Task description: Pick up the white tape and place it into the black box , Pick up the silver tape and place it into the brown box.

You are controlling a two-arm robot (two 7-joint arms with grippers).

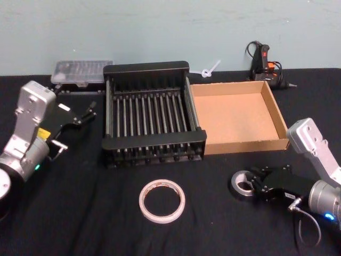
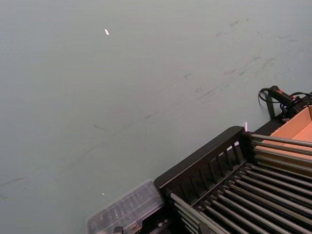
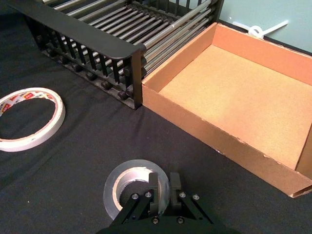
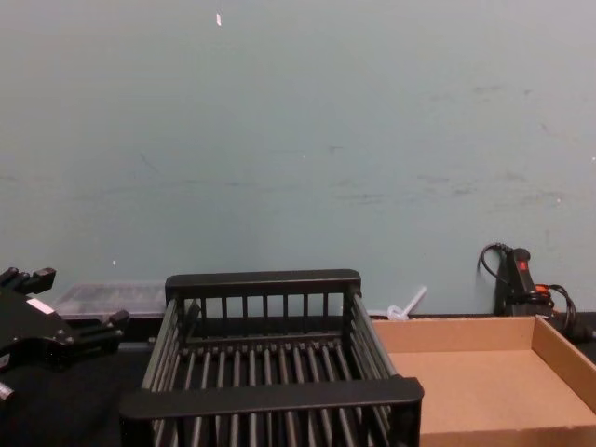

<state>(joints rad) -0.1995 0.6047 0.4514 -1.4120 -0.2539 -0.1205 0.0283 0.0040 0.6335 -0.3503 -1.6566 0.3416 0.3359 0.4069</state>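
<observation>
Our right gripper [image 1: 258, 185] in the head view is low on the black table [image 1: 85, 213], its fingers pinching the wall of the silver tape [image 1: 242, 184], one inside the core and one outside. That roll lies flat in front of the brown box [image 1: 277, 125], near the middle of its front side. The black box [image 1: 109, 114] touches the brown box on its left. The white tape [image 1: 162, 200] lies flat in front of the black box, well apart from the silver tape. Our left gripper [image 1: 91, 110] hangs raised, just left of the black box, its fingers spread. A clear plastic case [image 1: 80, 71] sits behind the black box's left corner, and a glue gun [image 1: 264, 61] behind the brown box.

From the left wrist we see the black box [image 2: 204, 161], the brown box [image 2: 297, 127] beyond it, and the plastic case [image 2: 126, 209].

From the right wrist the fingers [image 3: 154, 187] grip the silver tape [image 3: 126, 187]; the white tape [image 3: 29, 119] lies beside it, before the black box [image 3: 73, 29] and brown box [image 3: 195, 126].

From the chest the left gripper [image 4: 70, 307] sits left of the black box [image 4: 270, 396], with the brown box [image 4: 568, 358] on its right.
</observation>
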